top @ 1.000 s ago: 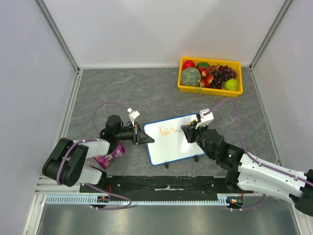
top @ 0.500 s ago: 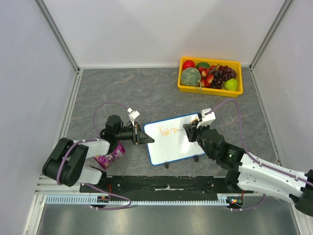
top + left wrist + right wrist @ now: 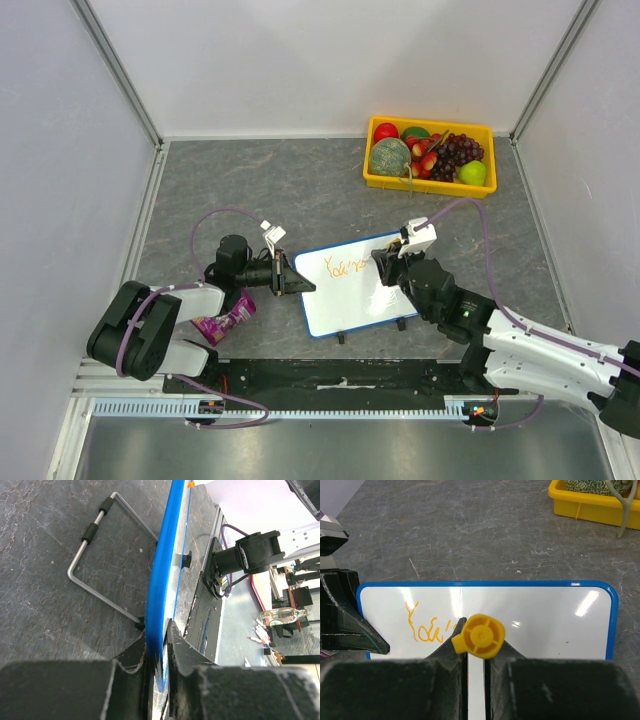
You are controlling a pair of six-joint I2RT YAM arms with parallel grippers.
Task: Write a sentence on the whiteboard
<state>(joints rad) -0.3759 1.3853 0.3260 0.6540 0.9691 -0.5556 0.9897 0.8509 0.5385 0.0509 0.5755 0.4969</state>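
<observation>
A: Orange lettering [image 3: 426,634] sits on the left part of the whiteboard [image 3: 545,625], only a few letters. Where is the board in the top view?

B: Low in the middle of the frame, on the grey table [image 3: 250,190]. It is between the two arms and well apart from the yellow tray [image 3: 420,184] at the upper right. It leans on its wire stand [image 3: 94,526], so the face is tilted up toward the right arm.

A: Why do the left jaws pinch the blue frame?

B: I think to steady it. They are closed on the board's left edge, one jaw on each side, so the pressing of the pen does not push the board back.

A: And the right jaws?

B: They are closed on the marker [image 3: 479,636]. Its yellow end faces the wrist camera, just right of the last letter. The tip is hidden, so I cannot tell if it touches the surface.

A: How far is the sentence [image 3: 347,267]?

B: Early, in my judgement. Most of the board is blank, so much writing remains toward the right.
</observation>
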